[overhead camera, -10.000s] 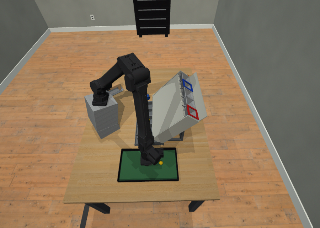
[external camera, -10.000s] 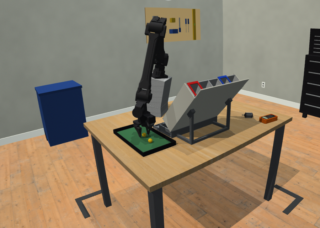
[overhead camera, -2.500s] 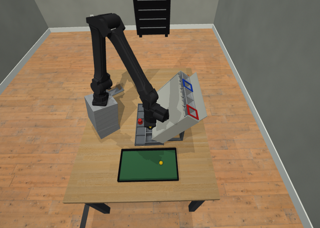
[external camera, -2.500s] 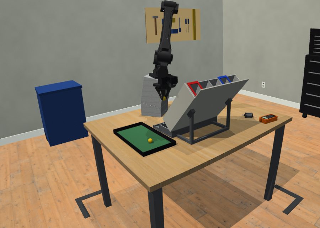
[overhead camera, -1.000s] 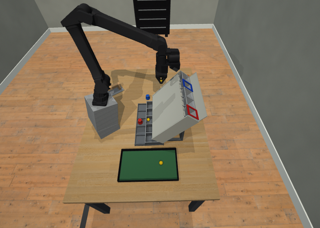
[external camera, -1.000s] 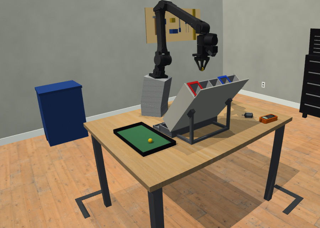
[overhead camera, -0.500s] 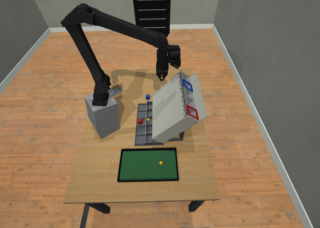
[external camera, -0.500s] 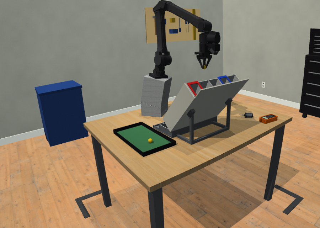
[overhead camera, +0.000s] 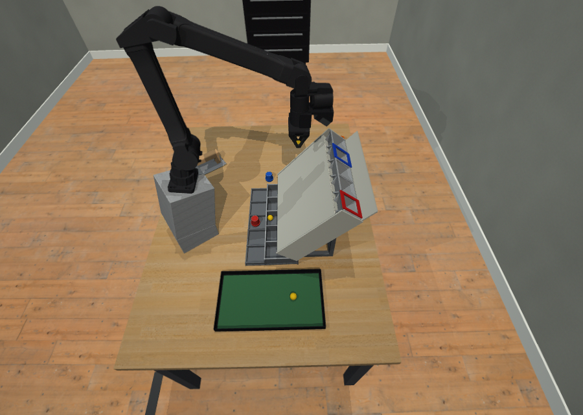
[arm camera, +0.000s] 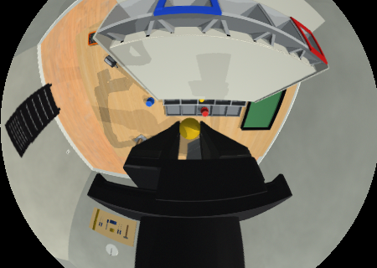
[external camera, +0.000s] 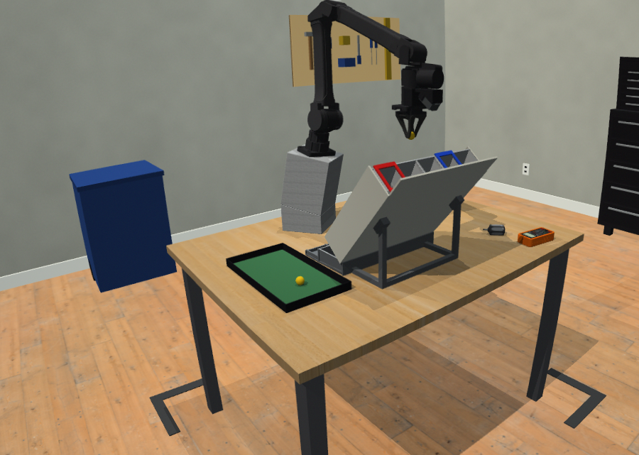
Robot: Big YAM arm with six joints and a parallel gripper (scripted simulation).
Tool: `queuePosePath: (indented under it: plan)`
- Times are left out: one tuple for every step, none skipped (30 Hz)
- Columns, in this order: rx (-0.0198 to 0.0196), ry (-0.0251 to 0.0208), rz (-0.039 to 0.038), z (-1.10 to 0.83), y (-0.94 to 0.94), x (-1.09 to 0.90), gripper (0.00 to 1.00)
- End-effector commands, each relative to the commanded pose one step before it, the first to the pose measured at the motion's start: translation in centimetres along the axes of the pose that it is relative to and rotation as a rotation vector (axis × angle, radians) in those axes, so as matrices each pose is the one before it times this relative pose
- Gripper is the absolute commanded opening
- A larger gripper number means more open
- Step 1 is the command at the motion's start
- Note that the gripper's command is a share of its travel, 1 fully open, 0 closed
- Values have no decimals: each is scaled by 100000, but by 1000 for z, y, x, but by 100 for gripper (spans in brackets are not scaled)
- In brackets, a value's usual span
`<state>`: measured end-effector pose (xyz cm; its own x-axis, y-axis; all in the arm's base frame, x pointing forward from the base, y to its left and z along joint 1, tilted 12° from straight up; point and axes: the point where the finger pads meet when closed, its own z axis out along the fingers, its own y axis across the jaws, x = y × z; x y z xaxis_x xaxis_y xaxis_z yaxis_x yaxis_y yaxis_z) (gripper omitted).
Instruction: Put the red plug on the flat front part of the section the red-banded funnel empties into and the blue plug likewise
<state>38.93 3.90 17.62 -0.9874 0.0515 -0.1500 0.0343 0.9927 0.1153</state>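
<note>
Sloped cover (overhead camera: 304, 184) (external camera: 397, 218) (arm camera: 209, 70) on the table; blue-banded funnel (overhead camera: 349, 162) (external camera: 444, 153) (arm camera: 188, 11) and red-banded funnel (overhead camera: 357, 209) (external camera: 385, 165) (arm camera: 322, 57) along its top edge. Green-floored tray (overhead camera: 259, 302) (external camera: 276, 272) (arm camera: 261, 112) beside it, one yellow marble (overhead camera: 293, 296) (external camera: 299, 280) inside. Gripper (overhead camera: 298, 143) (external camera: 411, 134) (arm camera: 189, 125) above the table, fingers closed on another marble (overhead camera: 298, 142) (external camera: 411, 135) (arm camera: 189, 128). Red plug (overhead camera: 254, 221) (arm camera: 204, 111) on a front section; blue plug (overhead camera: 269, 176) (arm camera: 150, 101) on the table, just off the sections. Third marble (overhead camera: 269, 217) (arm camera: 201, 100) in the section behind red.

The red plug (overhead camera: 254, 221) (arm camera: 204, 111) sits upright on the middle flat front section.
</note>
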Motion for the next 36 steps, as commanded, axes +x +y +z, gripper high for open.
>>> queuePosePath:
  plan:
    - [-126, -4093, -254, -1909, -185, -2796, 0]
    - [-18, 12, 2, 18, -5, -406, 0]
    - [-20, 13, 2, 23, -6, -443, 0]
    - [-20, 13, 2, 20, -5, -473, 0]
    - [-21, 14, 2, 26, -7, -505, 0]
    - [-21, 14, 2, 23, -6, -530, 0]
    - [-22, 14, 3, 26, -8, -554, 0]
    - [-22, 14, 3, 27, -8, -574, 0]
    - [-10, 13, 1, 26, -9, -588, 0]
    - [-3, 18, -52, 32, 12, -599, 0]
    - [2, 14, -25, 28, 0, -607, 0]
    - [6, 10, 13, 27, -18, -613, 0]
    - [15, 5, 47, 27, -36, -616, 0]
    - [14, 6, 33, 24, -28, -610, 0]
    - [0, 0, 0, 0, 0, 0, 0]
    - [0, 0, 0, 0, 0, 0, 0]
    - [-146, 110, -836, 68, 403, -554, 0]
    - [44, -27, 319, 13, -169, -610, 0]
    - [83, -38, 391, 4, -211, -598, 0]
    - [70, -11, 136, 19, -88, -569, 0]
    - [-12, 9, 2, 24, -9, -541, 0]
    - [-13, 8, 2, 22, -8, -519, 0]
    - [3, 7, 2, 23, -11, -495, 0]
    - [4, 6, 2, 19, -10, -467, 0]
    - [2, 6, 2, 20, -10, -440, 0]
    - [-53, 40, -287, 33, 148, -393, 0]
    - [-47, 33, -228, 29, 119, -366, 0]
    - [-23, 17, -96, 22, 47, -342, 0]
    - [22, -7, 93, 7, -57, -319, 0]
    - [56, -19, 177, 3, -108, -292, 0]
    - [56, -17, 158, 4, -98, -259, 0]
    - [0, 0, 0, 0, 0, 0, 0]
    - [0, 0, 0, 0, 0, 0, 0]
    - [-240, -3263, 10, -1756, 231, -226, 0]
    - [170, 2362, 237, 1286, -170, -142, 0]
    - [64, 908, 40, 499, -71, -142, 0]
